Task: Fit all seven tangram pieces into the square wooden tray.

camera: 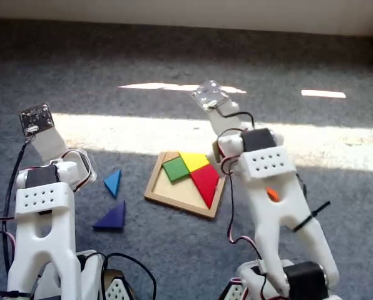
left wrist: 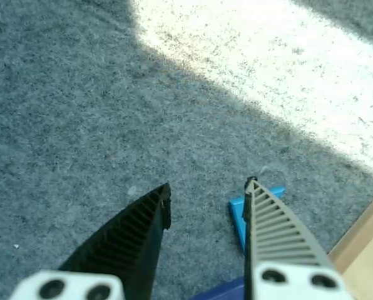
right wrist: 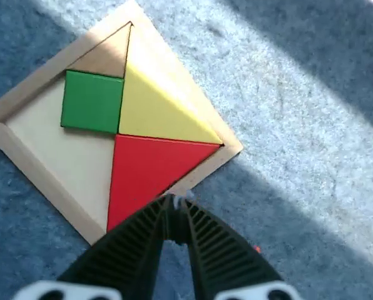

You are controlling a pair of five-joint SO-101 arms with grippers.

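Three pieces sit in the square wooden tray [camera: 177,206], which lies on the grey carpet [camera: 174,81] between the two arms. They are the red triangle [camera: 206,181] on the side nearest the right arm, the yellow triangle [camera: 194,161] touching it, and the green square [camera: 175,169] against the yellow one. A brown wedge fills the corner beside the green square, and I cannot tell whether it is a piece or bare wood. The tray floor toward the left arm lies bare.

Two loose pieces lie on the carpet on that same side, well apart from the tray and close to the left arm. The dark blue triangle [camera: 112,217] is the larger and nearer the arm's base, with its long edge slanting toward that arm. The light blue triangle [camera: 113,182] lies just beyond it, its long edge facing the tray and running roughly away from the arm bases.

The left gripper [left wrist: 208,187] hangs about half open with nothing between its fingers. The light blue triangle sits just beside the tip of the paler finger [left wrist: 271,219], off to that side instead of centred in the gap. A pick would likely need a small shift toward it.

The right gripper [right wrist: 176,203] hovers by the tray rim at the red triangle, with its tips pressed together and nothing visible between them.
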